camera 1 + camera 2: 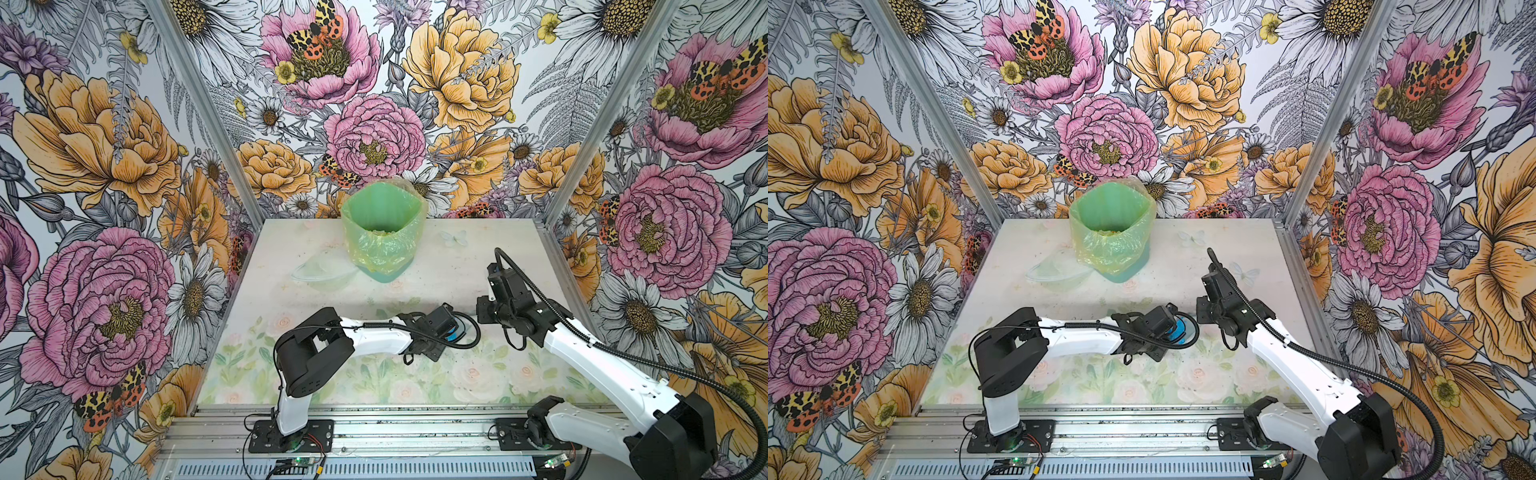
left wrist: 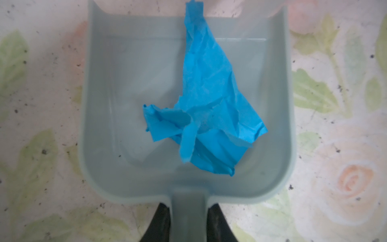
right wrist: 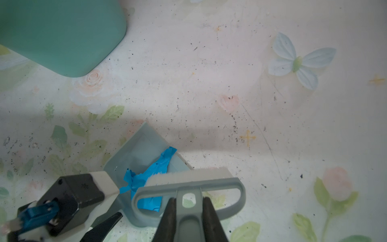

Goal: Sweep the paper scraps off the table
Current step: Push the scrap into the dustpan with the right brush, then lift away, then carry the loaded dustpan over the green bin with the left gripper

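The left end effector is clenched on the handle of the grey-blue dustpan, one dark finger on each side of it. The pan lies flat on the bench, its open lip pointing away from the wrist.

The blue paper scrap lies inside the pan, straight ahead of this end effector on the line of the handle. Its crumpled bulk sits near the back wall. Its long axis runs from there toward the lip, and its narrow tip reaches the lip or slightly past it.

The right end effector is clenched on the stem of the grey brush. The brush head is held up above the bench, with the white bristles clear of the scrap.

No other scrap shows on the bench in any view.

The green bag-lined bin stands at the far middle of the bench, well apart from the pan. In both top views it lies beyond the pan and toward the left arm's side. A flat pale print lies just beside the bin on that same side.

Judgement: the sweeping step appears complete and the emptying step falls to the left arm, which alone carries the load. The turning relation is lip to bin mouth: the pan must be raised and swung lip-first toward the bin. The projecting tip could let the scrap slide out early if the pan dips forward.
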You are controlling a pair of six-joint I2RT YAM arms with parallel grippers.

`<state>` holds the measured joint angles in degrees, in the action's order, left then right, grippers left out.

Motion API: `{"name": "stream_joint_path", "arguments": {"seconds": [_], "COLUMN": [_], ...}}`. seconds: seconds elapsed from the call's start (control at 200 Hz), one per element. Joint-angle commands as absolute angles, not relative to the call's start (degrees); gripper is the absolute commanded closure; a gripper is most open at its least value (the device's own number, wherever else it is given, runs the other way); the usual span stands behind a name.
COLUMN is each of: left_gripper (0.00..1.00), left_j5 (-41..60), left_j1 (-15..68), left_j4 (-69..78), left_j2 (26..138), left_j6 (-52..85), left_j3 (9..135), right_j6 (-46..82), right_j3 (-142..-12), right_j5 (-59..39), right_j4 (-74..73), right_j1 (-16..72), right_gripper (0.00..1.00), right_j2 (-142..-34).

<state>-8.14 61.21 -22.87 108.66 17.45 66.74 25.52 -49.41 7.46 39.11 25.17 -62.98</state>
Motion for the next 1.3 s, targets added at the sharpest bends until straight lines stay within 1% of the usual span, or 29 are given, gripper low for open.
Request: {"name": "stream_joint_path", "arguments": {"seconds": [0.0,0.215,0.365,0.385,0.495,0.656,0.681,0.846,1.296], "left_gripper": [0.89,0.89,0.89,0.89,0.89,0.88,0.88,0.88,0.86], "left_j5": [-8.7,-9.8,-10.4,-10.5,-11.4,-11.6,-13.3,-14.8,-17.3], "left_j1": [60.9,60.9,61.0,61.0,61.2,61.3,61.3,61.5,61.5], "left_j4": [-21.4,-22.8,-24.5,-24.8,-26.4,-28.8,-29.2,-31.5,-37.5], "left_j2": [107.4,105.6,104.9,102.9,101.3,98.8,98.3,95.8,91.2], "left_j6": [16.9,16.8,16.4,16.4,15.9,15.3,15.1,14.6,12.7], "left_j3": [66.4,66.4,67.2,67.3,68.3,69.5,69.8,70.8,75.7], "right_j6": [26.6,29.4,30.9,31.0,31.3,31.3,31.3,31.3,31.0], "right_j3": [-50.6,-49.0,-47.5,-47.4,-46.5,-46.1,-46.1,-46.0,-45.5], "right_j5": [10.0,9.8,11.6,11.7,11.2,10.9,10.9,10.9,10.4], "right_j4": [39.3,39.2,39.3,39.2,39.3,39.2,39.2,39.1,37.6], "right_j1": [23.6,17.9,14.7,14.3,12.6,11.9,11.9,11.8,11.6], "right_gripper": [1.00,1.00,1.00,1.00,1.00,1.00,1.00,1.00,1.00], "right_j2": [-60.4,-55.8,-52.4,-52.0,-51.2,-52.4,-52.6,-54.0,-56.2]}}
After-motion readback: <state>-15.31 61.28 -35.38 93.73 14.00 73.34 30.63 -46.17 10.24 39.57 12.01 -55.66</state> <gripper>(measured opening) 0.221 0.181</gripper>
